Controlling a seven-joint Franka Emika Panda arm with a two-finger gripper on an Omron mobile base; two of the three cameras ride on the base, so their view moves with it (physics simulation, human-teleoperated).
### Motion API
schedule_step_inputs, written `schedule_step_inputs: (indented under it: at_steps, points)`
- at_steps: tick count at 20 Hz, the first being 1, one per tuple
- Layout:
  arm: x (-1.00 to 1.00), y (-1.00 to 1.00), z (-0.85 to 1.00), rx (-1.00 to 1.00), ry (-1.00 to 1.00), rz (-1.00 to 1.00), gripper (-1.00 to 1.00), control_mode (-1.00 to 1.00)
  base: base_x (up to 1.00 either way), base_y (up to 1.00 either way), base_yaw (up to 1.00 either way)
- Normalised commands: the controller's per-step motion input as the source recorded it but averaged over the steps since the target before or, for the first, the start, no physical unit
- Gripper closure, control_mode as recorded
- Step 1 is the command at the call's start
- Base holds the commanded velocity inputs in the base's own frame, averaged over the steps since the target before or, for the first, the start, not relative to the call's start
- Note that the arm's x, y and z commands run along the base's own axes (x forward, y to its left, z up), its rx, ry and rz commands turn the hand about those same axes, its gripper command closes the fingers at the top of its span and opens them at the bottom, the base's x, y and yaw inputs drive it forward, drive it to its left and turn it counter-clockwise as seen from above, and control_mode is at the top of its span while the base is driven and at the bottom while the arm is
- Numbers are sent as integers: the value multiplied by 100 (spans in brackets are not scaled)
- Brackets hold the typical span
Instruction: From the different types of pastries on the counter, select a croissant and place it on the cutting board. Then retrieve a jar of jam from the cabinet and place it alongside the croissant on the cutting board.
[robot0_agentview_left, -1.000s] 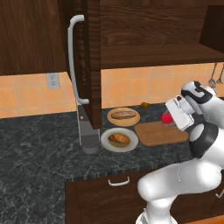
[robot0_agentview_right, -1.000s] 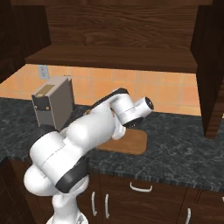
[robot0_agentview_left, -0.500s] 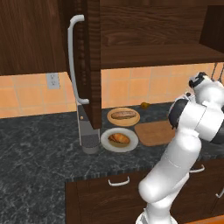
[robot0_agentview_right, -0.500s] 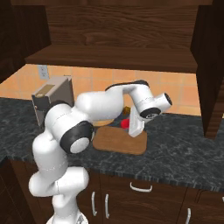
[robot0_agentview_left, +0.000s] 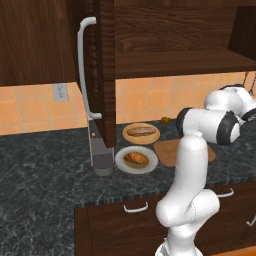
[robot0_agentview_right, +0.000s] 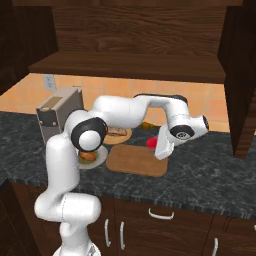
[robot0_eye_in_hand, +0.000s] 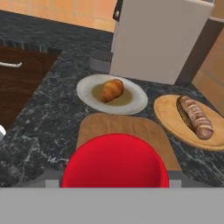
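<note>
Above the cutting board (robot0_eye_in_hand: 124, 131) your gripper (robot0_agentview_right: 161, 146) is closed around the jar of jam (robot0_eye_in_hand: 115, 161), red lid filling the near view. Beyond the board, the croissant (robot0_eye_in_hand: 111, 90) sits on the pale plate (robot0_eye_in_hand: 87, 87), beside the oblong roll (robot0_eye_in_hand: 195, 116).

I am looking at a bright red lid on the jar of jam (robot0_eye_in_hand: 115, 161), showing against the light-brown wooden cutting board (robot0_eye_in_hand: 122, 127) and the black counter (robot0_eye_in_hand: 52, 109) with its grey marbling. The croissant (robot0_eye_in_hand: 112, 90) is glowing golden-brown with an orange sheen on a pale plate (robot0_eye_in_hand: 87, 85), while the darker brown roll (robot0_eye_in_hand: 194, 116) is sitting on a tan plate (robot0_eye_in_hand: 168, 114). Behind them, orange tiles (robot0_agentview_left: 145, 97) are showing above the dark brown wooden cabinet (robot0_agentview_left: 165, 30) with its white handle (robot0_agentview_left: 82, 70).
</note>
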Motion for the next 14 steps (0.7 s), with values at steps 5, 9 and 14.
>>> schedule_step_inputs:
  at_steps: [5,9,14]
  points:
    - [19,9,-31,1,-2,-1,100,-100,0,0,0]
    - [18,12,-32,0,-3,-1,100,-100,0,0,0]
    - [0,6,-32,0,0,-2,100,-100,0,0,0]
